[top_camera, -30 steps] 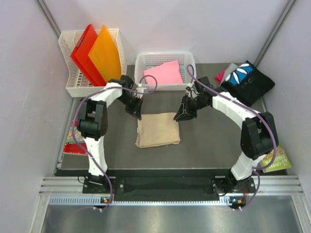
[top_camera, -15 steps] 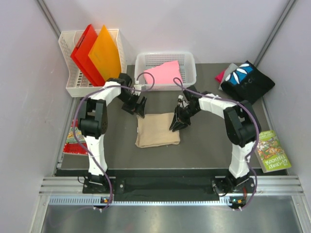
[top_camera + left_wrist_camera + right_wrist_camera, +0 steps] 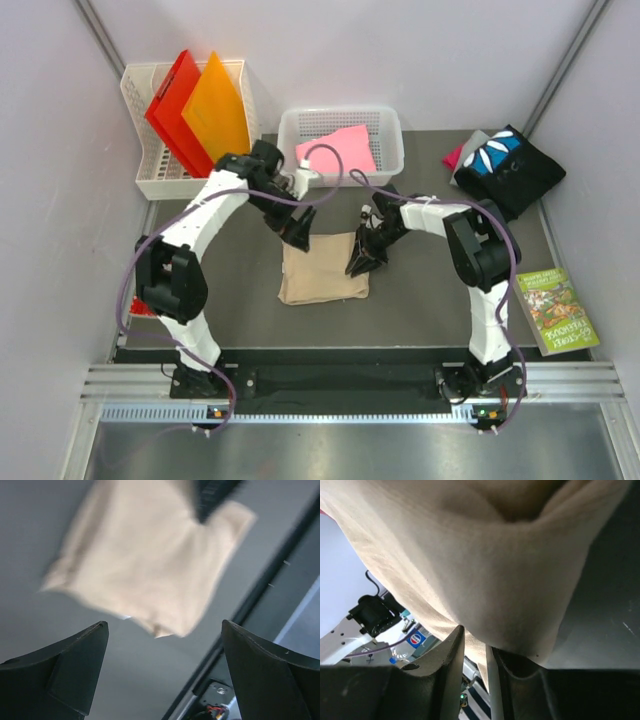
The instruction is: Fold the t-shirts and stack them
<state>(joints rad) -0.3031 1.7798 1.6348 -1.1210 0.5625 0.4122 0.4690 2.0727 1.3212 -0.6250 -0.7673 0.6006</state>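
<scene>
We find the plain tan t-shirt (image 3: pixel 322 270) of soft cloth folded into a rough rectangle in the middle of the dark bench (image 3: pixel 420 300), between the two arms. The right claw (image 3: pixel 361 256) is down at the shirt's right edge, its jaws narrow and nipping a fold of the tan cloth. We judge that it grips there either to square the fold or to carry the shirt off to a stack. The left claw (image 3: pixel 300 226) hangs over the far left corner with its jaws spread wide and nothing between them, which we read as standing clear of the cloth. Only the view from above shows where the other shirts lie. A flat pink t-shirt (image 3: pixel 340 150) sits in the white mesh plastic basket (image 3: pixel 392 135) just beyond the tan one, and a black t-shirt with blue-and-white print (image 3: pixel 505 170) is heaped in the far right corner. That view cannot show the grip itself. The right wrist camera does, with cloth bunched above and drawn down between the two dark fingers (image 3: pixel 445 670). The left wrist camera, though blurred, shows the whole tan rectangle apart below its open fingers, with the dark tip of the right claw at one corner.
</scene>
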